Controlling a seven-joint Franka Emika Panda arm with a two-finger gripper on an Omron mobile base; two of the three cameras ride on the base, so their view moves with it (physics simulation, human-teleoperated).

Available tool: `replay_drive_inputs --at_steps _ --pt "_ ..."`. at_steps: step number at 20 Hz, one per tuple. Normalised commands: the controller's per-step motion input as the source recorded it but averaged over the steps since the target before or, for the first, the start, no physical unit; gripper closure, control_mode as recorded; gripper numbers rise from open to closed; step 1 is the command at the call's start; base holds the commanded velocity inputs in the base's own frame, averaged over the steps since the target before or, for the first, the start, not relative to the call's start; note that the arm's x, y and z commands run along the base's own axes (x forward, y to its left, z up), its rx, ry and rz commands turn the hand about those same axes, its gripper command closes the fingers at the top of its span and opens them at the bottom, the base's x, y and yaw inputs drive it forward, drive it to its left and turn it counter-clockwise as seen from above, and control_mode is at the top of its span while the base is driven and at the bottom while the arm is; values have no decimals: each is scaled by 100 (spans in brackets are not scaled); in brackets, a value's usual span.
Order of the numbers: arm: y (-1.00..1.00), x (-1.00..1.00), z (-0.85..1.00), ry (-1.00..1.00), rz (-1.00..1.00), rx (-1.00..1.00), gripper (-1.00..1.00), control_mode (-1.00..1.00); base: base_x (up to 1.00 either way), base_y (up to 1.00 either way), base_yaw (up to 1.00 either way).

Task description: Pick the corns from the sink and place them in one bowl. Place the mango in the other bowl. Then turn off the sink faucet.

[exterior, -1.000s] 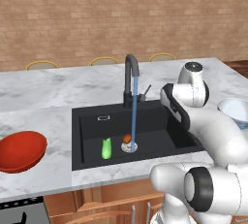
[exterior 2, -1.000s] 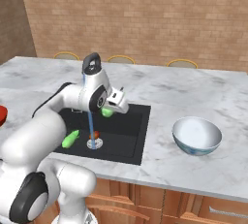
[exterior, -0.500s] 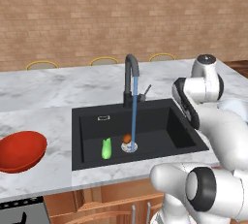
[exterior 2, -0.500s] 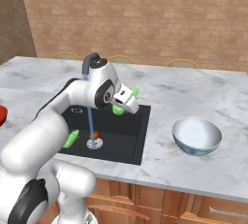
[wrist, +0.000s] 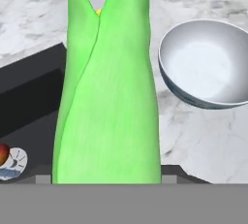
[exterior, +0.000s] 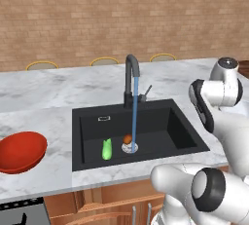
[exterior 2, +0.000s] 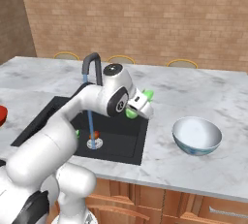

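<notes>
Sink (exterior: 92,126) holds one corn (exterior: 106,149) and mango (exterior: 127,139); claw (exterior 2: 140,104) pinches another corn (exterior 2: 131,111).

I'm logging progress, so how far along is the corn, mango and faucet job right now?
Nothing is finished yet. In hand: the pincer holds one corn near the sink's right edge, with the white bowl empty. Left: the second corn and the mango lie in the sink, the red bowl is empty, and the faucet runs.

Brick wall (exterior: 97,14), 3 chair backs (exterior: 103,61) behind marble counter (exterior: 44,92)
</notes>
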Motion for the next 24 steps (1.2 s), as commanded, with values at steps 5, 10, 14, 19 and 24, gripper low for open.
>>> replay_drive_inputs --at_steps 5,10,14,19,24 --pt "-50 -2 0 -2 -5 0 100 -100 0 0 0" --pt "-51 0 1 -1 -8 0 100 -100 0 0 0" --pt "-59 0 6 2 -13 0 100 -100 0 0 0" --pt "-58 0 2 7 -13 0 100 -100 0 0 0" --pt "-53 7 0 2 -10 0 100 -100 0 0 0"
